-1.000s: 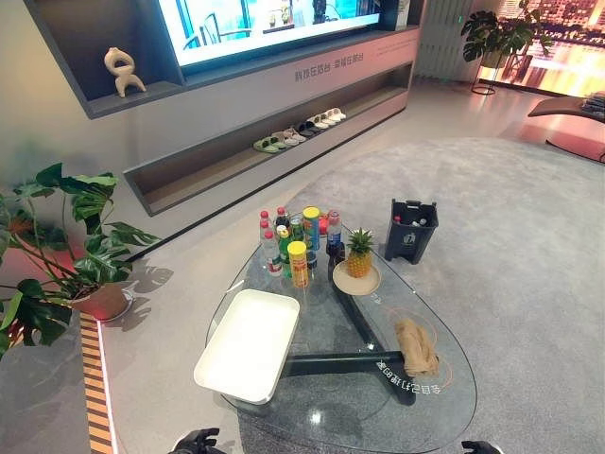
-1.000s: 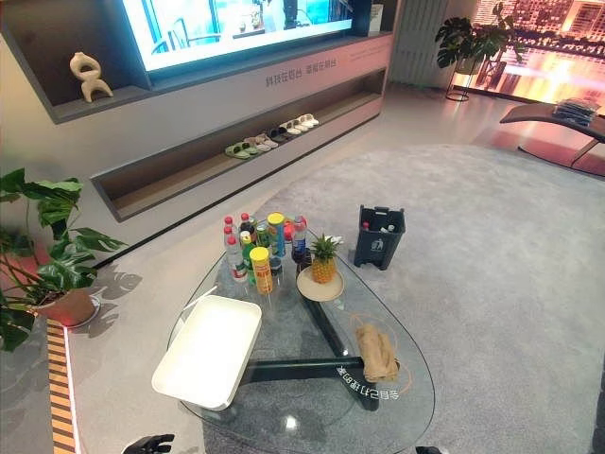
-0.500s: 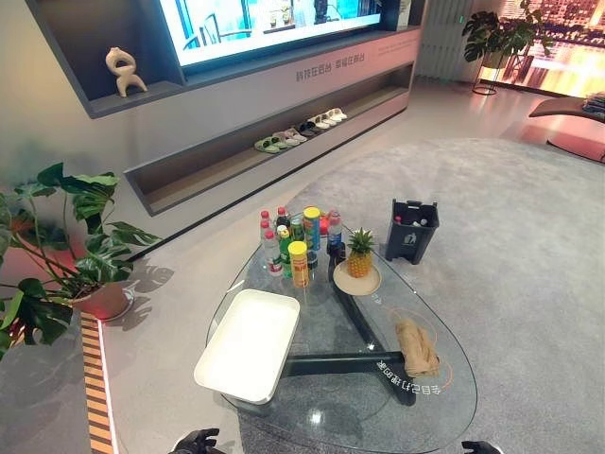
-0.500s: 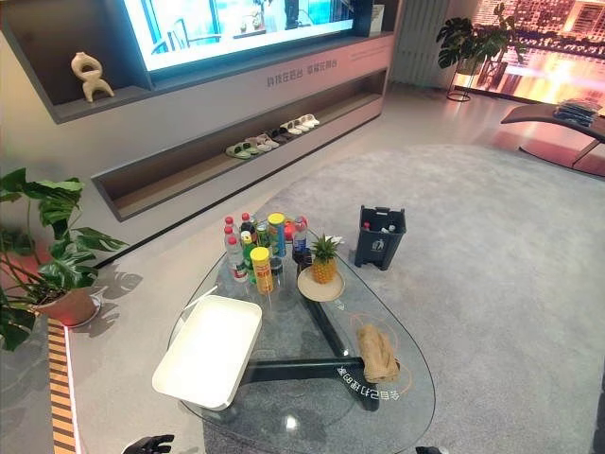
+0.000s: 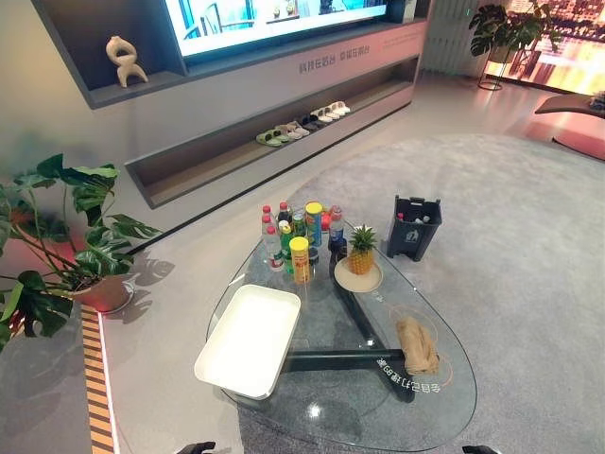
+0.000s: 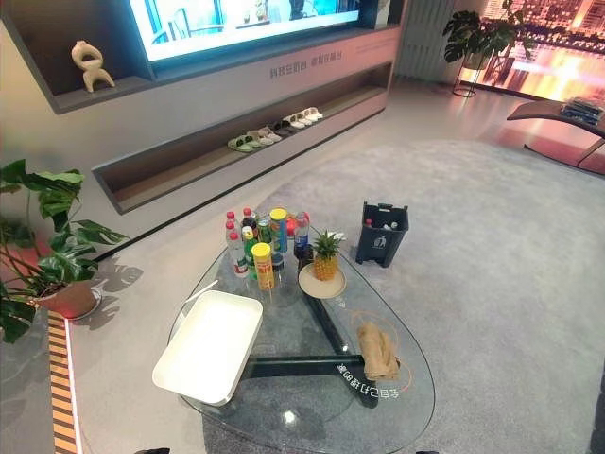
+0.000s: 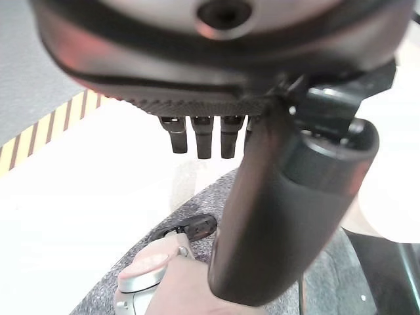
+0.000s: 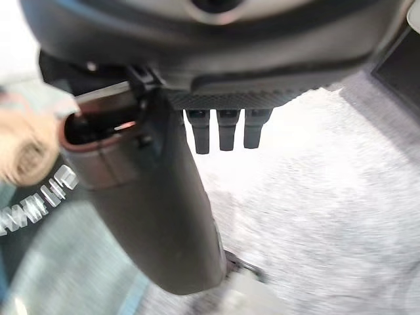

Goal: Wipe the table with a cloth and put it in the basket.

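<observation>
A crumpled tan cloth (image 5: 417, 345) lies on the right part of the glass table (image 5: 312, 416), beside a white printed label. A white rectangular basket (image 5: 249, 340) stands empty on the table's left side. My left hand (image 5: 196, 447) just shows at the bottom edge, short of the table's near rim. In the left wrist view its fingers (image 7: 203, 134) hang straight and hold nothing. My right hand (image 5: 477, 449) is at the bottom right, below the cloth. Its fingers (image 8: 226, 128) are straight and bare too, and the cloth (image 8: 26, 147) lies off to one side of the thumb.
Several bottles and cans (image 5: 298, 236) crowd the table's far end, beside a pineapple on a plate (image 5: 358, 257). A dark bin (image 5: 412, 228) stands on the carpet beyond. A potted plant (image 5: 66, 236) stands left, a low shelf with slippers (image 5: 298, 128) behind.
The whole picture has shifted a little, so the camera has moved. Both hands show less at the bottom edge than before. Nothing on the table has moved.
</observation>
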Motion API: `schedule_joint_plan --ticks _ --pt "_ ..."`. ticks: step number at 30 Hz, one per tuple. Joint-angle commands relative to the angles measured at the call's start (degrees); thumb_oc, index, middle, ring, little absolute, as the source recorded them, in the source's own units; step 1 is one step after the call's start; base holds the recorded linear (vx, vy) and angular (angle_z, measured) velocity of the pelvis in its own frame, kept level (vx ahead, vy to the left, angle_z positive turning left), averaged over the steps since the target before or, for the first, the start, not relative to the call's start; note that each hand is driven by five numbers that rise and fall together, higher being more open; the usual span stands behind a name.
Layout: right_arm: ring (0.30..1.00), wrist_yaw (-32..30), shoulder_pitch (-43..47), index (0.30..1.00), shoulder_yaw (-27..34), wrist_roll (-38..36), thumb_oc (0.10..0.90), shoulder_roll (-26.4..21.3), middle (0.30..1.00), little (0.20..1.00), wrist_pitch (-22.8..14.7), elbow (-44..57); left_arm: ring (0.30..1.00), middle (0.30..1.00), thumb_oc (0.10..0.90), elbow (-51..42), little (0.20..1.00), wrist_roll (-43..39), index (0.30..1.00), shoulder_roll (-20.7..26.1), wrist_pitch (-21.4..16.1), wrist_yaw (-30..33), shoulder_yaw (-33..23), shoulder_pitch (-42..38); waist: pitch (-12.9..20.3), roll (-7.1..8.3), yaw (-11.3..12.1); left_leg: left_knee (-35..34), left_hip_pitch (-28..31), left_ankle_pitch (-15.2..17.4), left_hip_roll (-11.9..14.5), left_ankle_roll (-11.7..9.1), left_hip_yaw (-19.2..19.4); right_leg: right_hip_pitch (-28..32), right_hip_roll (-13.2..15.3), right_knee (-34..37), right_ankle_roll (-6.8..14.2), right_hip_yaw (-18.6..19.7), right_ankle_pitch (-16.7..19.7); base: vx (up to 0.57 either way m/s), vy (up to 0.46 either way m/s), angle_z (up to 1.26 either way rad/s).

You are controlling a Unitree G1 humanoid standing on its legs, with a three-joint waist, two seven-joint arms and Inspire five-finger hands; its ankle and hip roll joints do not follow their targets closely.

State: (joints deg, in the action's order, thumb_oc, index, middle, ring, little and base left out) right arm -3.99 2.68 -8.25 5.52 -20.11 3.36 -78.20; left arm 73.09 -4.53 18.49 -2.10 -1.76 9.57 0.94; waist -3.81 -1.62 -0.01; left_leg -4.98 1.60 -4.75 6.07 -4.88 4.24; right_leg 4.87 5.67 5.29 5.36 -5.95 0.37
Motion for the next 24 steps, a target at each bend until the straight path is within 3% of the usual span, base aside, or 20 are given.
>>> schedule_joint_plan --ticks 1,5,9,15,19,24 --pt "0.9 -0.7 6.5 0.9 -2.7 0.1 0.8 -3.3 0.9 0.9 0.9 -2.0 0.9 0.9 0.8 0.0 0.9 -5.3 0.9 3.8 -3.2 3.4 -1.8 -8.4 -8.2 1.37 1.2 0.0 -0.5 3.8 -1.4 1.0 -2.1 -4.2 1.7 -0.3 1.2 0.5 2.9 -0.3 0.024 0.01" --pt "0.9 -0.9 10.6 0.9 -4.6 -0.7 0.8 -4.3 0.9 0.9 1.6 -0.8 0.9 0.9 0.8 -0.4 0.9 -10.2 0.9 5.5 -2.8 4.3 -2.0 -13.4 -13.3 0.93 1.0 0.0 -4.4 2.0 -1.8 1.4 -2.8 -9.0 1.1 -2.4 0.3 1.4 3.5 -0.22 0.005 0.01" --pt "0.9 -1.1 14.3 0.9 -6.2 -2.5 0.8 -6.3 0.9 0.9 1.1 0.1 0.9 0.9 0.8 -0.2 0.9 -16.7 0.9 7.9 -3.0 4.9 -2.5 -18.0 -18.9 0.88 0.6 8.2 -12.5 2.0 -2.5 1.2 -4.1 -16.3 1.0 -10.5 -0.9 1.5 1.6 -0.2 -0.044 0.0" --pt "0.9 -4.0 17.2 0.9 -4.8 -5.0 0.8 -8.9 0.9 0.9 -0.7 0.8 0.9 0.9 0.8 -1.3 0.9 -20.4 0.9 9.3 -4.4 4.6 -3.5 -19.2 -21.6 0.59 0.7 16.8 -21.2 3.4 -3.7 1.2 -5.1 -24.5 1.4 -19.2 -1.5 1.1 -1.0 -0.1 -0.016 0.08" --pt "0.9 -10.9 19.0 0.9 -2.0 -9.1 0.8 -9.2 0.9 0.9 -2.0 2.7 0.9 0.9 0.8 -3.5 0.9 -23.8 0.9 8.8 -5.4 6.6 -4.9 -20.1 -22.6 0.72 0.9 21.5 -27.3 4.7 -4.7 1.7 -5.2 -31.1 0.9 -24.8 -1.6 1.8 -2.6 -0.09 -0.024 0.13" --pt "0.9 -17.8 18.8 0.9 0.0 -8.4 0.8 -8.8 0.9 0.9 -4.7 4.7 0.9 0.9 0.8 -3.9 0.9 -26.2 0.9 8.5 -7.1 8.6 -6.2 -20.3 -23.2 1.09 0.7 25.6 -31.2 6.2 -5.1 2.2 -5.0 -34.9 0.7 -28.6 -1.6 2.1 -3.7 -0.06 -0.014 0.06"
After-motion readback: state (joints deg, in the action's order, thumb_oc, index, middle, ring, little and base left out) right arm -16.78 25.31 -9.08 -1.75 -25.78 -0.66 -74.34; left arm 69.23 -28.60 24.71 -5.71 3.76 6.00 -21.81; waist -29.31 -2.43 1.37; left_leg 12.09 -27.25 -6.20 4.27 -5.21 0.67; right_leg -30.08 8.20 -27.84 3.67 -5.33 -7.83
